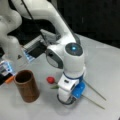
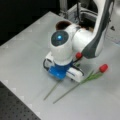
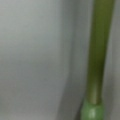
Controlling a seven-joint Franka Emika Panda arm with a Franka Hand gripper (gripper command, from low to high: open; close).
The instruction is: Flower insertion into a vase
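The reddish-brown vase (image 1: 26,85) stands upright on the table at a front view's left; in a front view its rim (image 2: 62,24) peeks out behind the arm. Two red flowers lie flat on the table. One has its head (image 2: 103,68) free and a long green stem (image 2: 72,88). The other flower's head (image 1: 50,80) shows beside the wrist, and its stem (image 2: 51,91) runs out from under it. My gripper (image 1: 66,97) points straight down, low over the stems, with its fingers hidden under the hand. The wrist view fills with a green stem (image 3: 97,62) very close up.
The grey table (image 2: 22,55) carries the flowers and vase. Behind the vase sit a metal frame and dark equipment (image 1: 35,48). An orange item (image 1: 9,79) lies at the table's left edge. A black perforated surface (image 2: 15,107) borders the table.
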